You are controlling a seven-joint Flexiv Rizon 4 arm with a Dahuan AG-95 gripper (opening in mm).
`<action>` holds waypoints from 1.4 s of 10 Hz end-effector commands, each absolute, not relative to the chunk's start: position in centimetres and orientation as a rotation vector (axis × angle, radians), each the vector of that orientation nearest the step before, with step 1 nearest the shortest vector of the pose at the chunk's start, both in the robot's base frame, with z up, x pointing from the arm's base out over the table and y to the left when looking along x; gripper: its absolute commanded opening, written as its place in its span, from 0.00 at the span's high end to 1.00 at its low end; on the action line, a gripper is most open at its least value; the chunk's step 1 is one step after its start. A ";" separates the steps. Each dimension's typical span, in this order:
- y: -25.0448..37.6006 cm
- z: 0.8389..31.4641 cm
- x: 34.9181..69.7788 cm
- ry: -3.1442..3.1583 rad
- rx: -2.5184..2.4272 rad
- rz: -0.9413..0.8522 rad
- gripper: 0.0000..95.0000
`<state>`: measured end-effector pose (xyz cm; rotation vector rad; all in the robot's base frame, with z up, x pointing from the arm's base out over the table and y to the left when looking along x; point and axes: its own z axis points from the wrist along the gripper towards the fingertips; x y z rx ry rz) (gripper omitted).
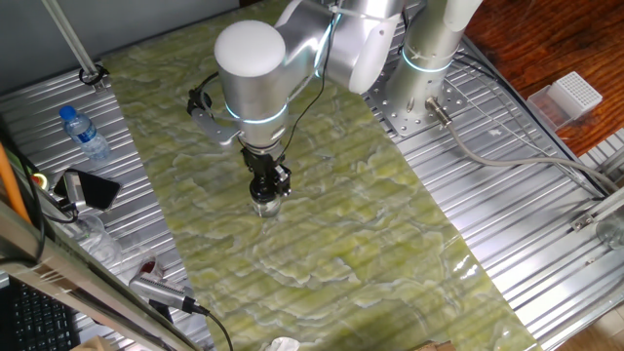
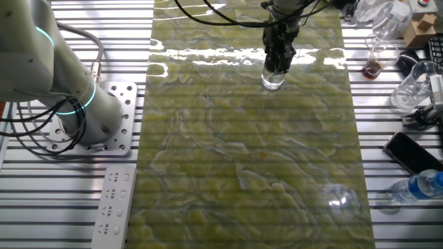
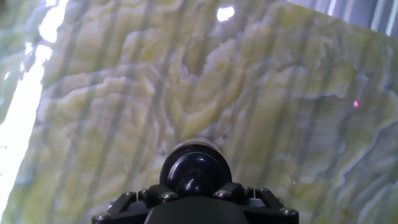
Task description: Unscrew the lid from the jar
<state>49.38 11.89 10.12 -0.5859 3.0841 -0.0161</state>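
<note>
The jar (image 1: 265, 206) is small, clear glass, standing upright on the green marbled mat (image 1: 341, 224); it also shows in the other fixed view (image 2: 273, 81). My gripper (image 1: 268, 187) comes straight down onto its top, with the fingers closed round the black lid. In the other fixed view the gripper (image 2: 277, 63) hides the lid. In the hand view the glossy black lid (image 3: 196, 167) sits right at the gripper (image 3: 196, 186), between the two jaws. The glass below the lid is hidden there.
A water bottle with a blue cap (image 1: 86, 135) and a phone (image 1: 93, 190) lie on the metal table left of the mat. The arm's base (image 1: 429, 58) stands at the back. Glassware (image 2: 408, 90) and a power strip (image 2: 111, 204) sit beside the mat.
</note>
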 end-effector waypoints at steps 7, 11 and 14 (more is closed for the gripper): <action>11.7 9.9 48.5 2.936 -0.873 -0.069 0.60; 11.7 9.8 48.4 2.901 -0.924 -0.080 0.60; 11.7 10.0 48.4 2.895 -0.942 -0.082 0.80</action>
